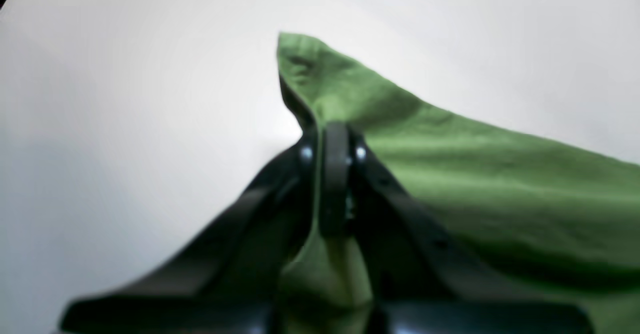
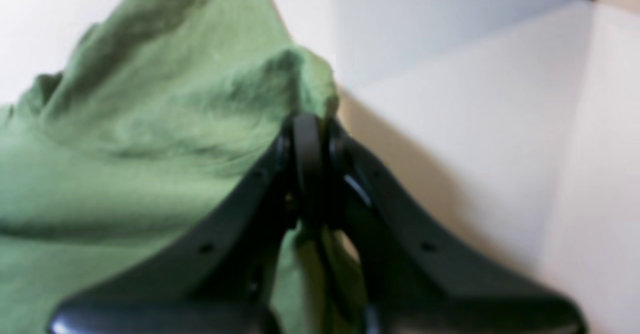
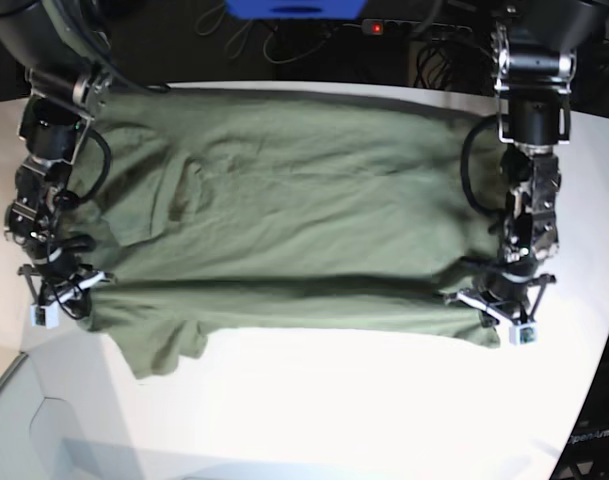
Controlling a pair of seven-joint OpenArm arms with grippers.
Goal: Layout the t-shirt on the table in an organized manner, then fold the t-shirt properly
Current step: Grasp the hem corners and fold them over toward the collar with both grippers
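T-shirt (image 3: 304, 210) lies spread across the white bench (image 3: 384, 410), olive green, long axis running side to side in the base view. Mostly flat, with soft wrinkles through the middle and one sleeve (image 3: 159, 345) flopped out past the near edge at the base view's left.

Left end effector (image 1: 334, 139), on the base view's right: jaws pressed together, pinching a ridge of t-shirt cloth. A pointed corner of fabric stands up past the tips, the rest draping away to one side.

Right end effector (image 2: 310, 134), on the base view's left: also closed, pinching the cloth's edge, with a bunched lump of fabric humped up just behind the tips.

Both grips sit along the near edge, at opposite ends of the garment. A crease runs between them. My read is that a lengthwise fold is under way.

Risks from here:
- Grips look shallow, near the very edge. A pull could slide the cloth out of one pinch, and that end would drop crooked.
- If the arms lift or travel unevenly, the fold line will skew.
- The loose sleeve may drag and tuck under, leaving a lump.
- Too much spread between the arms stretches the cloth; too little lets the middle sag and wrinkle.
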